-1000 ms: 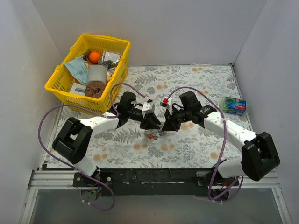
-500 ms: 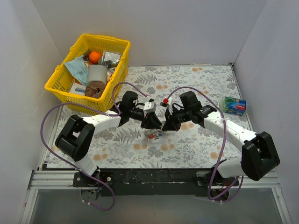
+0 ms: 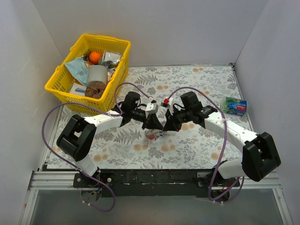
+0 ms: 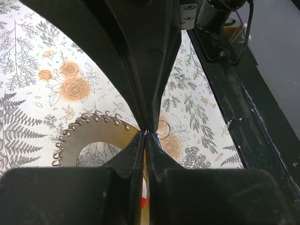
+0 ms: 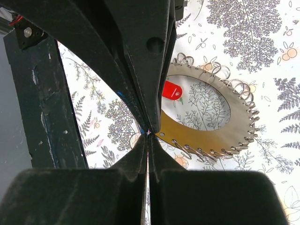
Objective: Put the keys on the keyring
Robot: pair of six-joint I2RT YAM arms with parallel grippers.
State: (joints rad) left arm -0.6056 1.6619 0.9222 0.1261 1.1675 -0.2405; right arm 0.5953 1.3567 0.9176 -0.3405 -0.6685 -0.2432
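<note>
The keyring [image 5: 213, 133] is a flat silvery ring with small wire loops along its rim, and it shows in the left wrist view as the keyring [image 4: 82, 136]. A red-headed key [image 5: 172, 90] lies in its opening. My right gripper [image 5: 148, 133] is shut, pinching the ring's rim. My left gripper [image 4: 146, 132] is shut tip to tip against it at the same spot on the rim. A blue sliver [image 4: 158, 139] sits beside its fingertip; what it pinches is hidden. From above, the left gripper [image 3: 156, 125] and right gripper [image 3: 165, 127] meet over the keyring [image 3: 153, 136].
A yellow basket [image 3: 57, 85] full of groceries stands at the back left. A blue-green packet [image 3: 234, 106] lies by the right wall. The black base rail [image 4: 243, 122] runs along the near edge of the flowered tablecloth.
My left gripper has shut and its wrist has edged right toward the right gripper. The right arm and the keyring have stayed in place.
</note>
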